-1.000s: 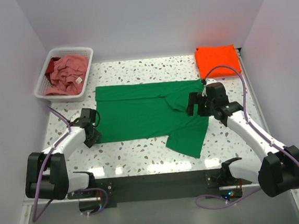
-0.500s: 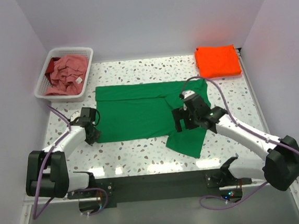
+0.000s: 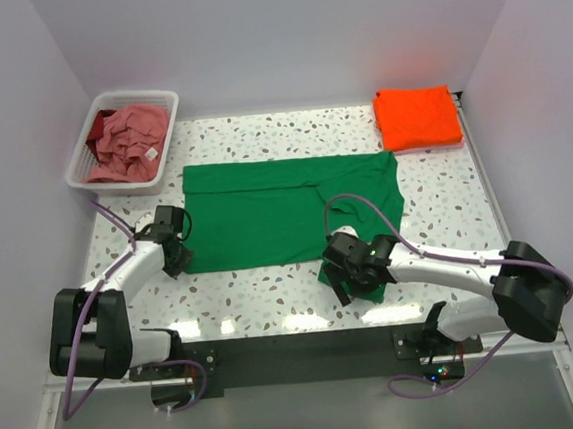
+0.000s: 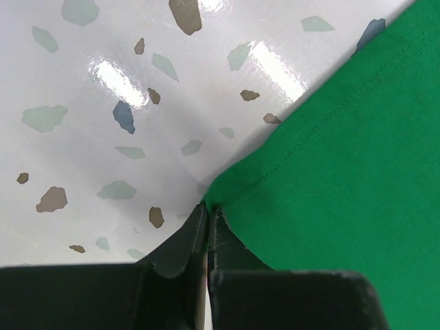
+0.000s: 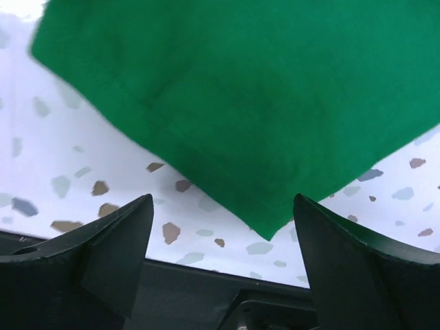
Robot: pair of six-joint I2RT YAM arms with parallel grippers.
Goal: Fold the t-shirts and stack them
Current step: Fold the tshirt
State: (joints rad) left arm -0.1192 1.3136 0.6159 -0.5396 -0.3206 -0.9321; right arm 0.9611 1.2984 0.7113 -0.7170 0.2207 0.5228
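The green t-shirt (image 3: 266, 211) lies spread flat in the middle of the table, with a flap reaching toward the near edge. My left gripper (image 3: 179, 262) is shut on its near left corner; the left wrist view shows the jaws (image 4: 208, 212) pinching the hem of the green cloth (image 4: 330, 158). My right gripper (image 3: 341, 282) is open and empty, low over the near flap; its wrist view shows the flap's corner (image 5: 271, 230) between the spread fingers (image 5: 117, 247). The orange t-shirt (image 3: 416, 116) lies folded at the back right. The pink t-shirt (image 3: 124, 140) lies crumpled in the basket.
The white slatted basket (image 3: 81, 157) stands at the back left against the wall. Side walls close in the speckled table (image 3: 263, 287) on the left and right. The black base rail (image 3: 298, 344) runs along the near edge.
My right arm has swung from the shirt's far right sleeve down and left to the near flap. The right sleeve now lies flat. The left gripper has not moved.
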